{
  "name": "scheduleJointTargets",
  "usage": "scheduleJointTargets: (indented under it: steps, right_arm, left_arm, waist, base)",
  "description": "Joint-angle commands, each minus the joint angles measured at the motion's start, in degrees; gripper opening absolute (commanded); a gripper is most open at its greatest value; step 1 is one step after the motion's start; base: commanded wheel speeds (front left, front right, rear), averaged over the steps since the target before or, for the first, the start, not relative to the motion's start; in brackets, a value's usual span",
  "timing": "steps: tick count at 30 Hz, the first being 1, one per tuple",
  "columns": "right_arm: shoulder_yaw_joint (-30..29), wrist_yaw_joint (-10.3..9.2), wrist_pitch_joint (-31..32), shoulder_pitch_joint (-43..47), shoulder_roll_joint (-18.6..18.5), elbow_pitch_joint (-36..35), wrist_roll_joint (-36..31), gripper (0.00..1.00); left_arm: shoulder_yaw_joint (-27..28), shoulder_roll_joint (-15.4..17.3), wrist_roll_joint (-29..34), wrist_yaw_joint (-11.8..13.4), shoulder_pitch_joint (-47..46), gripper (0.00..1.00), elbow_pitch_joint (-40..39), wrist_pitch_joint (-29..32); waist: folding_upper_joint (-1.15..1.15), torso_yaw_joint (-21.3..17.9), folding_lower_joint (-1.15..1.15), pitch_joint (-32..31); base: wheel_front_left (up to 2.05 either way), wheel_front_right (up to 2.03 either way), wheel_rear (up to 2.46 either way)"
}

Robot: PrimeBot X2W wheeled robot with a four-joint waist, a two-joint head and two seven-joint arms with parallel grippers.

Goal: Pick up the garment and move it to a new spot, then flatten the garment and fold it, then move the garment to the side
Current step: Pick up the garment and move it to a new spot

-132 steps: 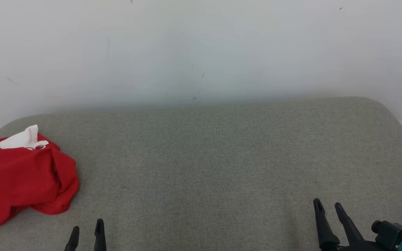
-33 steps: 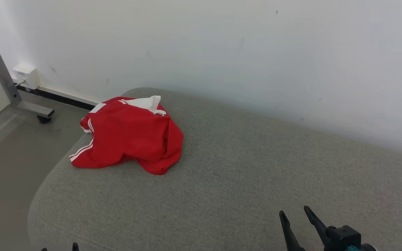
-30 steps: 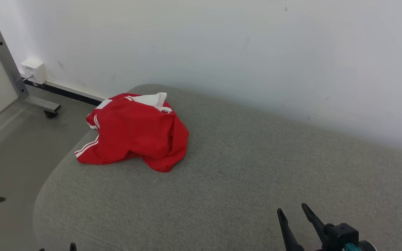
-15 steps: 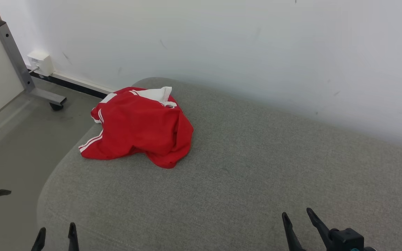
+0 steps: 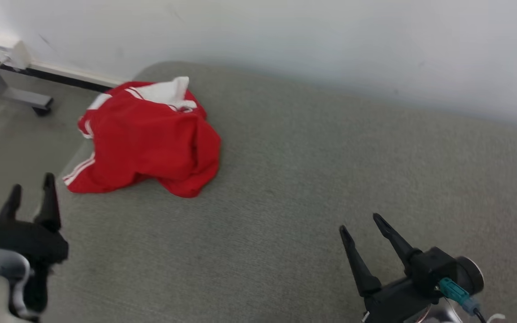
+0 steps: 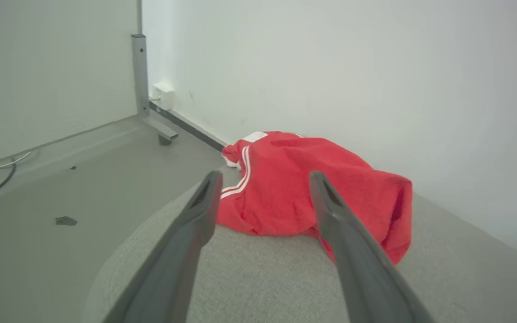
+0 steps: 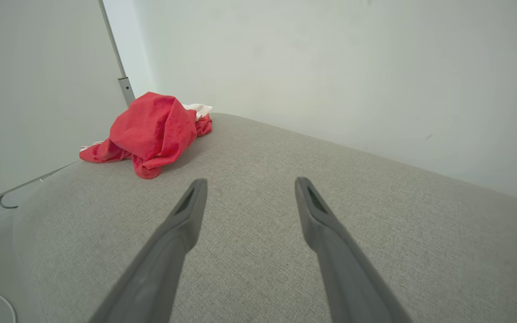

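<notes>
The garment (image 5: 146,143) is red with white stripes and a white collar part, lying crumpled at the left end of the grey upholstered surface (image 5: 330,170). My left gripper (image 5: 32,192) hangs open at the lower left, short of the garment's near edge. In the left wrist view the garment (image 6: 294,184) lies just beyond the open left gripper (image 6: 263,179). My right gripper (image 5: 361,223) stands open at the lower right, far from the cloth. The right wrist view shows the garment (image 7: 151,130) well ahead and left of the open right gripper (image 7: 247,186).
A white wall (image 5: 285,36) runs along the far edge of the grey surface. Left of the surface is bare floor (image 5: 11,139) with a wheeled metal frame leg (image 5: 11,94) and a white wall box (image 5: 9,47). A dark scrap (image 6: 65,220) lies on the floor.
The head camera has tilted down and shifted. My left gripper has risen into view toward the garment's near side; the right gripper has come forward at about the same height. The garment lies as before.
</notes>
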Motion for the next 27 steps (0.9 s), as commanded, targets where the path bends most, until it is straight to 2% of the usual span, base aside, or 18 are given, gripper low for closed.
scheduleJointTargets:
  steps: [1, 3, 5, 8, 13, 18, 27]
  right_arm:
    - [0.49, 0.05, 0.0, -1.25, -0.35, -0.45, -0.21, 1.0]
    - [1.39, 0.05, 0.22, -2.34, -0.43, -1.06, 0.08, 1.0]
    - [2.47, 0.05, 0.16, -3.52, -0.34, -1.74, 0.18, 1.0]
    - [3.65, 0.05, -0.46, -5.21, -0.48, -2.25, 0.33, 1.0]
    - [4.44, 0.05, -0.81, -6.74, -0.56, -2.07, 0.47, 1.0]
    - [3.83, 0.05, -1.48, -6.72, -0.44, -1.82, 0.71, 1.0]
    - [3.68, 0.05, -2.96, -7.8, 0.89, -1.02, 0.55, 1.0]
  left_arm:
    - [0.71, 0.54, -1.04, 0.06, -1.67, 1.0, 0.77, 0.42]
    - [1.4, 1.63, -2.61, -0.61, -5.04, 1.0, 3.36, 2.56]
    - [4.65, 1.15, -7.17, -0.31, -8.46, 1.0, 5.04, 4.9]
    - [7.86, 2.31, -12.1, 0.83, -12.5, 1.0, 7.0, 10.19]
    - [10.93, 4.25, -17.74, 5.43, -18.51, 1.0, 6.94, 20.41]
    - [11.16, 6.12, -18.9, 10.45, -20.54, 1.0, 3.39, 28.14]
    - [10.74, 9.76, -15.67, 17.37, -19.55, 1.0, -1.49, 31.86]
  waist:
    - [-0.01, -9.33, 0.0, 10.16]
    - [-0.01, -11.13, 0.0, 12.1]
    - [-0.01, -12.95, 0.0, 14.18]
    - [-0.01, -15.1, 0.0, 16.9]
    - [-0.01, -17.88, 0.0, 20.31]
    - [-0.01, -19.68, 0.0, 22.36]
    - [-0.01, -22.69, 0.0, 24.21]
  base:
    - [0.0, 0.0, 0.0]
    - [0.0, 0.0, 0.0]
    - [0.0, 0.0, 0.0]
    - [0.0, 0.0, 0.0]
    - [0.0, 0.0, 0.0]
    - [0.0, 0.0, 0.0]
    - [0.0, 0.0, 0.0]
